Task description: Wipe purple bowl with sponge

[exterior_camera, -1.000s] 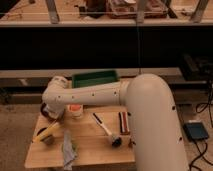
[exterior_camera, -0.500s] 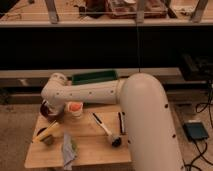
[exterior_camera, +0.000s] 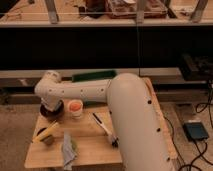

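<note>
The purple bowl [exterior_camera: 44,113] sits at the back left of the wooden table [exterior_camera: 90,150], mostly covered by my arm's end. My gripper [exterior_camera: 51,104] points down into or right over the bowl. The white arm [exterior_camera: 125,105] sweeps in from the lower right. I cannot make out a sponge in the gripper. A yellow oblong thing [exterior_camera: 46,132] that may be a sponge lies at the front left, across a small dark object.
A white cup with orange inside [exterior_camera: 75,107] stands just right of the bowl. A green tray [exterior_camera: 92,76] is behind the arm. A black-tipped brush [exterior_camera: 103,128] lies mid-table and a grey cloth [exterior_camera: 67,150] near the front edge. Shelving runs behind.
My arm's end has shifted slightly left. The things on the table have stayed put.
</note>
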Tool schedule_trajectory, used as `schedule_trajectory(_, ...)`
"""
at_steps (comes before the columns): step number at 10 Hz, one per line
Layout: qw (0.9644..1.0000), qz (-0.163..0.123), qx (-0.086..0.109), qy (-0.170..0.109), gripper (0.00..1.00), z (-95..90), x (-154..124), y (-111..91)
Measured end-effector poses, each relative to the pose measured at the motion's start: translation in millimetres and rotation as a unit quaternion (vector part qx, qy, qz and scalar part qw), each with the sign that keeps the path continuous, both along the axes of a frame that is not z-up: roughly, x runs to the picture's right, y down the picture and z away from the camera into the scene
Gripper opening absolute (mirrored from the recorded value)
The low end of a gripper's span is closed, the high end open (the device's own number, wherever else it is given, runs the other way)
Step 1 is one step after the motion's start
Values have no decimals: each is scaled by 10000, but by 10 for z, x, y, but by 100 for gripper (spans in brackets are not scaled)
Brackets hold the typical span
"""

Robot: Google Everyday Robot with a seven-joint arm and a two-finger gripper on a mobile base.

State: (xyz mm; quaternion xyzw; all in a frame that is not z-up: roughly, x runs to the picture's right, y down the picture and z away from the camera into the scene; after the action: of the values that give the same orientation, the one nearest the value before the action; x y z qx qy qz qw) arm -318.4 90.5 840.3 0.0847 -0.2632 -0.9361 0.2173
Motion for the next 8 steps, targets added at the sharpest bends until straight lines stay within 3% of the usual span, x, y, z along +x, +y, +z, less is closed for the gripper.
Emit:
schedule_trajectory(4,9994,-155,-86,-284,3,-179,-51,193)
schedule_trajectory(8,9996,-73,-64,-246,3,-249,259,225)
